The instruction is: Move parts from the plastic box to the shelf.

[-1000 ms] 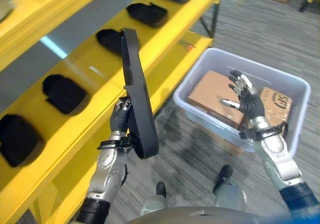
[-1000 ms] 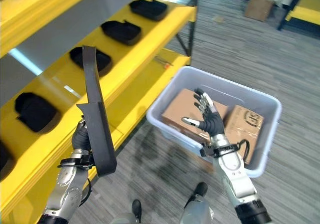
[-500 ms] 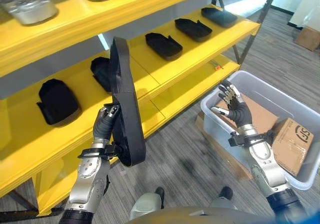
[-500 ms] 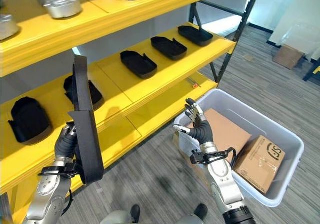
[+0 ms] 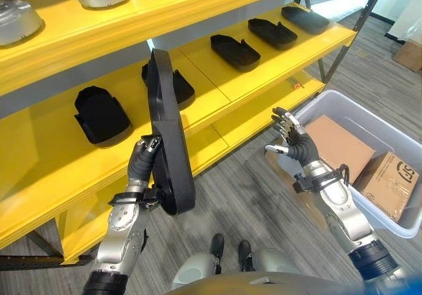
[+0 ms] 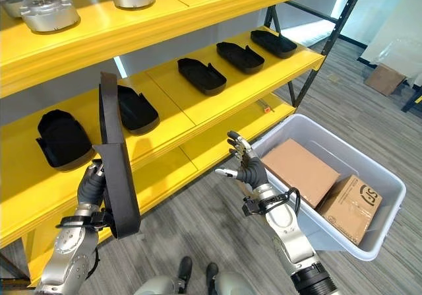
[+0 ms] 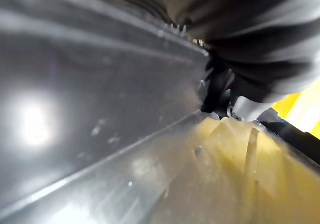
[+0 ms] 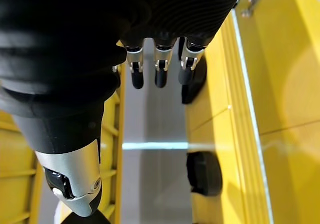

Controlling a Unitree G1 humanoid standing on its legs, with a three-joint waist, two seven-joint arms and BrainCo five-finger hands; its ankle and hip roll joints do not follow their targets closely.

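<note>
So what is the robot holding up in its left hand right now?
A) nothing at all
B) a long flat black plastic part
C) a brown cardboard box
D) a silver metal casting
B: the left hand is curled round a long flat black plastic part, held upright in front of the yellow shelf, while the right hand hangs open and empty beside the pale plastic box.

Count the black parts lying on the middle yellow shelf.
5: black parts and in a row along the middle shelf, the second partly hidden behind the held panel.
</note>
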